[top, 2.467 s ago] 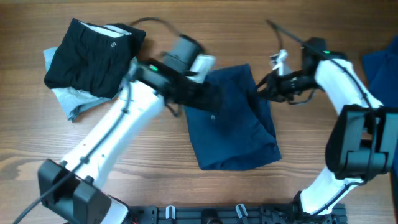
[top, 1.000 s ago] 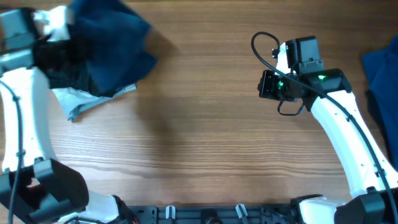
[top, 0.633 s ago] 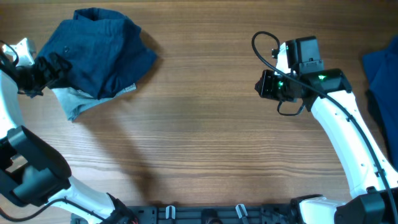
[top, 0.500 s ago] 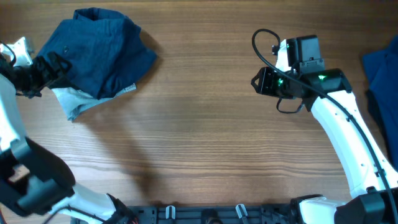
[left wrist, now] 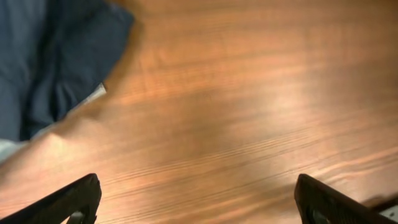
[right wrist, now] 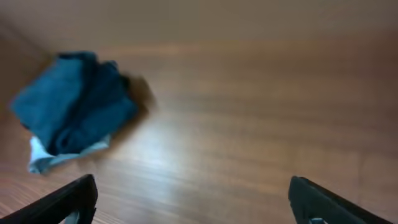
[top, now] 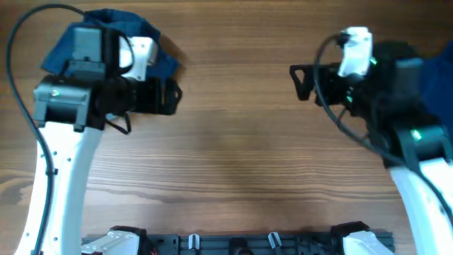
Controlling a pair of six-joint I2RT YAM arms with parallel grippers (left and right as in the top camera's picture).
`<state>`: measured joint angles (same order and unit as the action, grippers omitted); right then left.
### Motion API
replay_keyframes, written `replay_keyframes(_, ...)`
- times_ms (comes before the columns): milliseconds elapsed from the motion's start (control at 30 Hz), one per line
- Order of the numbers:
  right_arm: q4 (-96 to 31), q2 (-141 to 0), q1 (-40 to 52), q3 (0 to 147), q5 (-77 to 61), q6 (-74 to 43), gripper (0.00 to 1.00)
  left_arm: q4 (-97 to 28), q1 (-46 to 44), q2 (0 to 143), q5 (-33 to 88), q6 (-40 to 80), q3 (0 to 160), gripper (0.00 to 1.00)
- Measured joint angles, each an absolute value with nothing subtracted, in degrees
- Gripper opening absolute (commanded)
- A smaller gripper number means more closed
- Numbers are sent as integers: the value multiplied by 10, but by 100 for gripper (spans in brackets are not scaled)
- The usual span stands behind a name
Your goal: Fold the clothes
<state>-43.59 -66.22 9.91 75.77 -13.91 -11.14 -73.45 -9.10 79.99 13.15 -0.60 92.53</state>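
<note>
Arms: 2, 1 at each side of the wooden tabletop [top: 233, 163], both looming large and blurred in the overhead view.
Left end effector [top: 172, 97]: fingers spread wide with nothing between them; it hangs over bare wood just to the right of the pile. Its own wrist camera shows the 2 fingertips far apart at the bottom corners, with the pile at the upper left.
Right end effector [top: 296, 76]: fingers spread wide too and holding nothing, pointing toward the middle of the tabletop and well apart from the left one.
Clothes in sight: 3 pieces, in 2 places.
Pile, far left: 2 pieces can be told apart. 1 navy garment [right wrist: 71, 102] lies bunched on top, and 1 light-blue garment [right wrist: 45, 158] pokes out from under its lower edge, touching it. In the overhead view the left arm covers most of this pile, so I cannot tell if more lies inside.
Right edge: 1 blue cloth [top: 442, 74], largely hidden behind the right arm and cut off by the frame; its shape cannot be made out.
</note>
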Motion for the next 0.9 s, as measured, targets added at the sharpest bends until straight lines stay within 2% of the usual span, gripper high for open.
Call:
replay_keyframes(167, -469, -618, 99, 760, -139, -102, 99, -744, -133, 800, 102, 17, 925, 100)
replay_keyframes(333, -476, -621, 99, 760, -139, -104, 99, -744, -136, 800, 94, 23, 925, 100)
replay_keyframes(667, -467, -623, 99, 760, -142, -198, 100, -744, -136, 800, 92, 23, 925, 100)
replay_keyframes(767, -454, -564, 99, 759, -141, -189, 100, -744, -136, 800, 92, 23, 925, 100)
replay_keyframes(900, -440, -419, 99, 754, -142, -84, 100, -744, -136, 800, 92, 25, 925, 100)
